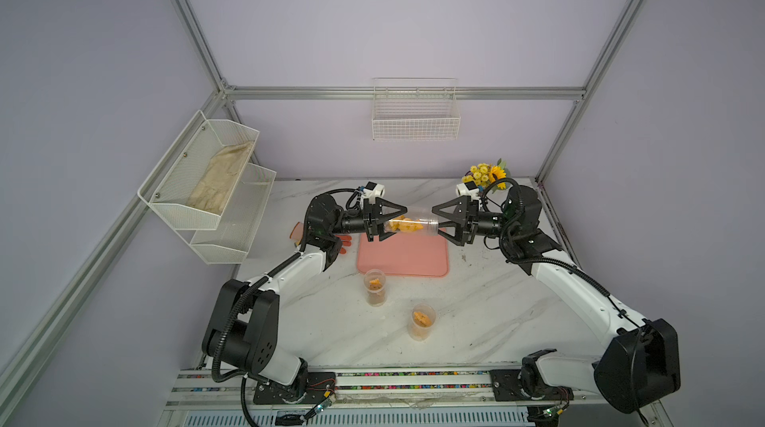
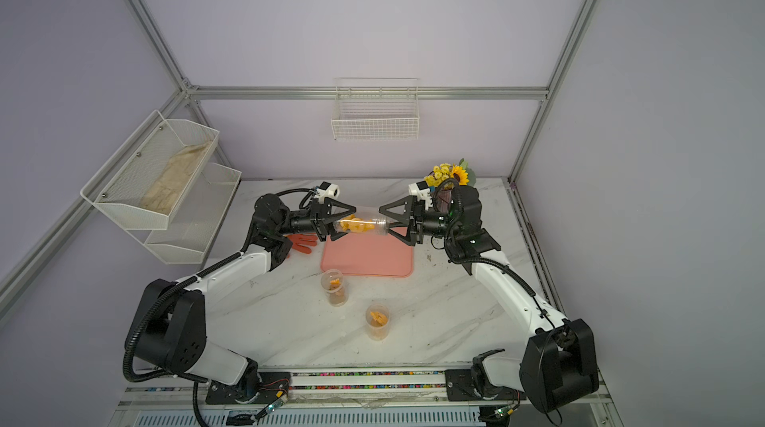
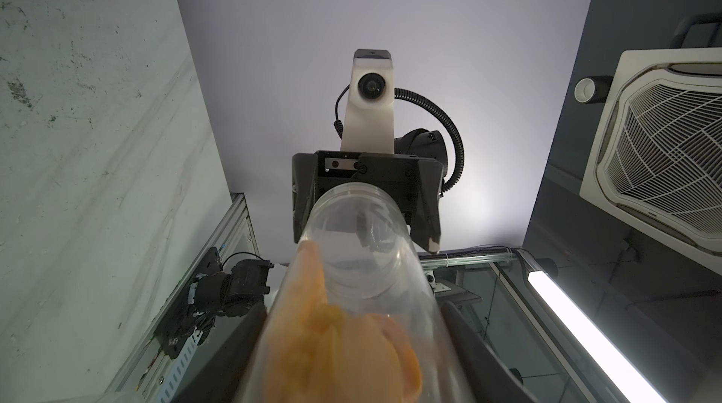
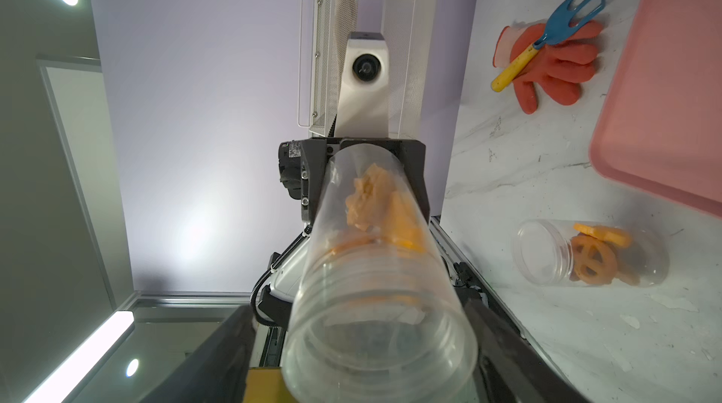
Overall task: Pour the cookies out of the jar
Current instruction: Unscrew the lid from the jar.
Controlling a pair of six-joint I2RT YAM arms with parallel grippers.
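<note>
Two grippers flanked the jar (image 1: pixel 421 224): the left gripper (image 1: pixel 396 223) clamped its base, cookies (image 1: pixel 403 225) bunched by those fingertips; the right gripper (image 1: pixel 435 219) straddled the mouth, grip unclear. A lopsided squeeze could twist it loose, scattering cookies past the tray (image 1: pixel 410 259) below.

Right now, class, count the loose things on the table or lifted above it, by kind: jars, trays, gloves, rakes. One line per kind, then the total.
Jars: 3, the lifted jar plus two standing jars
Trays: 1, the pink tray
Gloves: 1, the orange glove
Rakes: 1, the blue-and-yellow rake
Total: 6
</note>
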